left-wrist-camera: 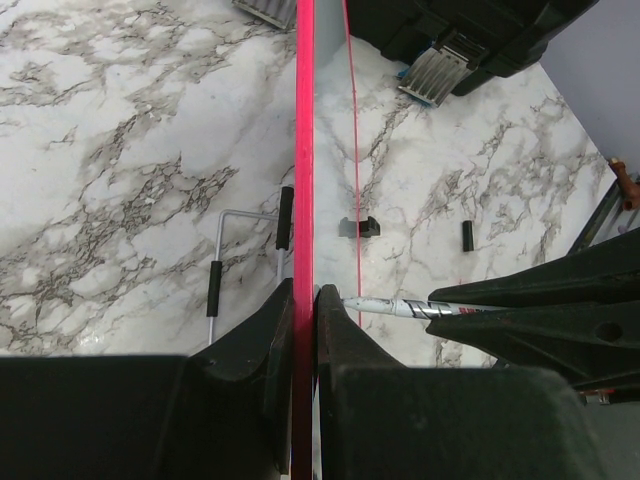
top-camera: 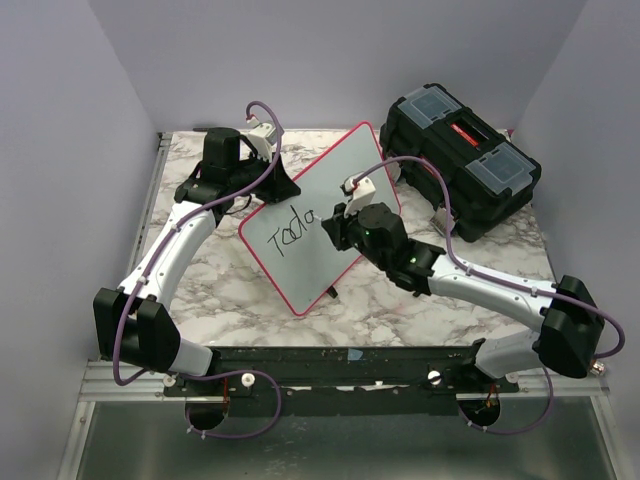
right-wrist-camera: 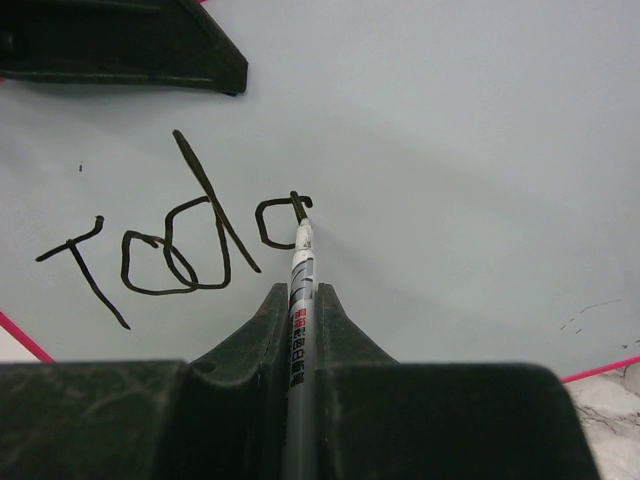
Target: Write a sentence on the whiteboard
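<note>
whiteboard (top-camera: 292, 268) centre of table (top-camera: 225, 305) | toolbox (top-camera: 462, 160) behind-right | marker (right-wrist-camera: 299, 275) tip on whiteboard

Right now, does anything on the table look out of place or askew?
The whiteboard sits askew, diagonal to the table edges, its rim clamped by the left gripper. Two small black pieces lie loose beside it.

- The left arm (top-camera: 175, 245) stretches forward from its base to the far-left edge of the whiteboard (top-camera: 330, 180).
- The left gripper (left-wrist-camera: 305, 300) pinches that rim, one finger on each face.
- The right arm (top-camera: 470, 285) bends in across the whiteboard's right side.
- The right gripper (right-wrist-camera: 300, 296) is clamped round a marker (right-wrist-camera: 301, 262), with the tip on the whiteboard face.
</note>
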Motion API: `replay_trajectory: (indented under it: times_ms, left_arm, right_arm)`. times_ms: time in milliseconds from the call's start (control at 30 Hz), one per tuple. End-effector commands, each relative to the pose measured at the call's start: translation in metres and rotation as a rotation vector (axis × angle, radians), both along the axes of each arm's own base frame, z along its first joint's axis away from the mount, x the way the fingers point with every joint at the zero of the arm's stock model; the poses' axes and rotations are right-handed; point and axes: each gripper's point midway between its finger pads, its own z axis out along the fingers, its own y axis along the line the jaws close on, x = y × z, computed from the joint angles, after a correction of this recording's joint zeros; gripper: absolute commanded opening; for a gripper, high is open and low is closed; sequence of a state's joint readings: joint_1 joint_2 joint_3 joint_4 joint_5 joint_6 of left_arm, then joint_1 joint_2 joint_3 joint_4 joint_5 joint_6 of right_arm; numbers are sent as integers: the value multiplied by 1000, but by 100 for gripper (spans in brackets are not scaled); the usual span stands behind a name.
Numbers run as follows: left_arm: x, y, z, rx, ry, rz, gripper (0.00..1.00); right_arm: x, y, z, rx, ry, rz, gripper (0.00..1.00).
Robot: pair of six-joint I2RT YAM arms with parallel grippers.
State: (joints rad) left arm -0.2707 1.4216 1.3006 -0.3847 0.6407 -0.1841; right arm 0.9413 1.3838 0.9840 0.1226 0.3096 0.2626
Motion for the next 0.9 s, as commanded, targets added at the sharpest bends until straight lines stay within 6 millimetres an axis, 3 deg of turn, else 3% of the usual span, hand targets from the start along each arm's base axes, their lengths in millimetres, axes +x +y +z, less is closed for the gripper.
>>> replay_trajectory:
  times_ms: [0,367,867]
  left_arm:
    - [-8,-7,-7,49,-51,-53,0]
    - [-9,-7,-7,49,-51,-54,0]
    - [-8,-8,-6,49,-53,-54,0]
  right_arm:
    - [-3,-8,-16,-33,30,-18,1]
    - [0,-18,-6,-42,11,-61,1]
    - [2,-23,38,18,-51,-84,1]
